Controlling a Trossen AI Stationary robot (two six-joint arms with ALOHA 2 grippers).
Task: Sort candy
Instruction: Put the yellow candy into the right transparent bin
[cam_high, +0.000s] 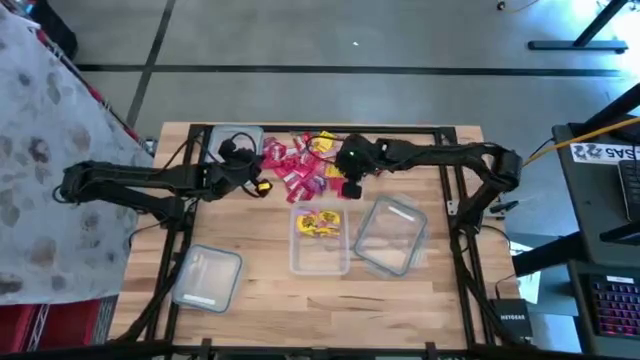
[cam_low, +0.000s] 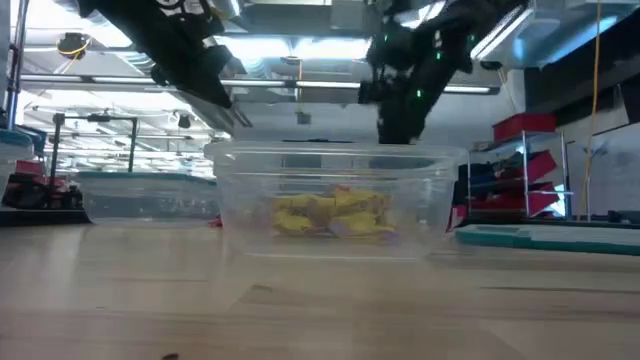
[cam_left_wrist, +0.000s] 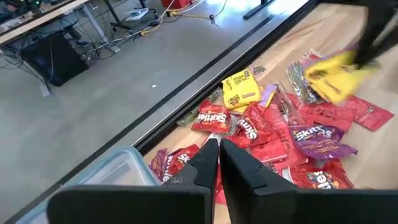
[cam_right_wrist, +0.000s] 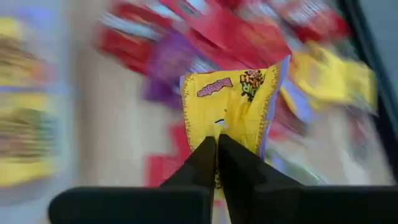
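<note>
Right end effector (cam_right_wrist: 217, 143) pinched shut on yellow candy packet (cam_right_wrist: 233, 102), gripping only its edge; could slip before yellow-candy tub (cam_high: 320, 255) at 6 o'clock; left end effector (cam_left_wrist: 219, 144) closed, empty, over pile (cam_high: 300, 165).

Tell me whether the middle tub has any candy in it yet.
Partly filled: the middle tub holds only yellow candy at its far end; the rest of its floor is bare.
</note>
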